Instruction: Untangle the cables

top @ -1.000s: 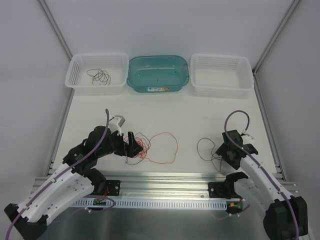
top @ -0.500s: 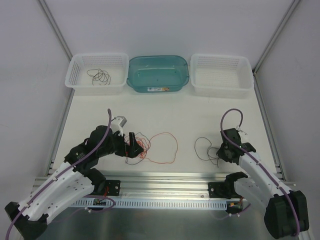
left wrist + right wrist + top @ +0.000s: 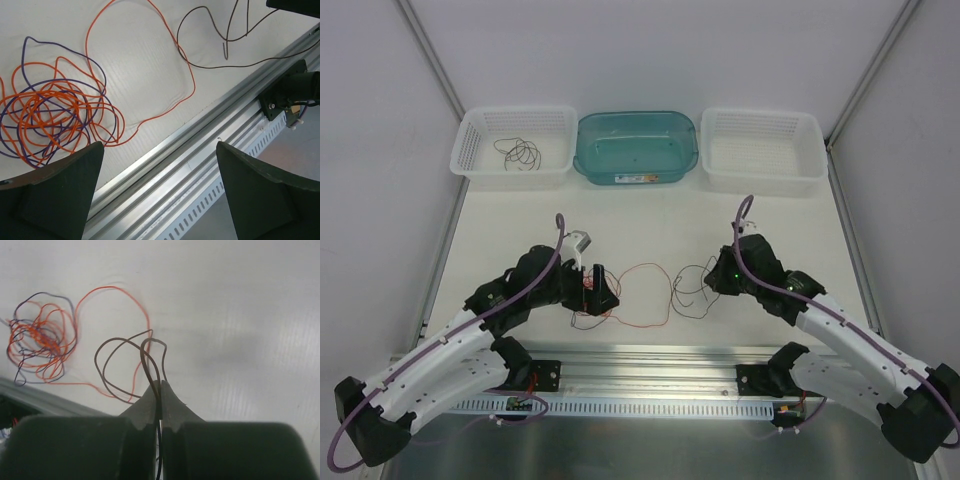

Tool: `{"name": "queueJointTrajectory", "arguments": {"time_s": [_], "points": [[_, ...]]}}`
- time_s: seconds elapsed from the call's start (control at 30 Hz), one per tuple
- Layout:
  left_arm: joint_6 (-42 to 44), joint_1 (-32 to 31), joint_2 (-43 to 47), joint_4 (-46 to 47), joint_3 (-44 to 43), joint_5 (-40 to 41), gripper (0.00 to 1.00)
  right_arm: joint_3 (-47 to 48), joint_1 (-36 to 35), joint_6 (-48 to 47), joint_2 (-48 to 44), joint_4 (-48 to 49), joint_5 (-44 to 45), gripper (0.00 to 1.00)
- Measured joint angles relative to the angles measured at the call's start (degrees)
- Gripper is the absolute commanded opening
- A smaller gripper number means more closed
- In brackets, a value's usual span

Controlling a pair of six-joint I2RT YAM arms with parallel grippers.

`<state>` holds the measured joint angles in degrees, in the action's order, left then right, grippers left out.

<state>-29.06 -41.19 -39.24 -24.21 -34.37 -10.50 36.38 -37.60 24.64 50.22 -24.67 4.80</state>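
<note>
My right pincer (image 3: 160,386) is clenched on a thin dark-brown wire (image 3: 144,354), whose loops lie just ahead of my fingertips. My left pincer (image 3: 159,150) hangs released, with the tangle of hair-thin orange and purple wires (image 3: 50,117) just ahead of its left finger. I judge this the separating step. Next I should pin the tangle and draw the brown strand clear.

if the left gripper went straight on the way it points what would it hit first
Probably the table at its near edge, beside the metal rail, just short of the orange cable loop; depth unclear.
</note>
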Motion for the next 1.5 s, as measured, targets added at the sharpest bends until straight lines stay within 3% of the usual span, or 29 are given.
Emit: {"name": "queueJointTrajectory", "arguments": {"time_s": [0.37,0.63,0.9,1.27,1.5], "points": [[-1.07,-3.96,-6.75,9.53,-2.29,0.00,0.95,9.60,-12.35,-8.72,5.35,7.74,-6.73,0.01],[-1.16,-7.91,-13.88,16.28,-4.70,-2.21,0.92,11.28,-16.94,-12.68,8.00,10.54,-10.86,0.01],[-1.31,-9.51,-14.97,21.57,-4.74,-6.14,0.89,11.30,-19.23,-14.10,9.27,12.46,-11.96,0.01],[-2.05,-9.51,-14.64,26.14,-3.61,-7.15,0.75,11.15,-20.26,-15.10,9.35,15.96,-14.62,0.01],[-1.64,-9.51,-10.36,26.93,-1.20,-5.90,0.55,7.06,-20.70,-16.06,8.59,19.69,-18.27,0.01]]}}
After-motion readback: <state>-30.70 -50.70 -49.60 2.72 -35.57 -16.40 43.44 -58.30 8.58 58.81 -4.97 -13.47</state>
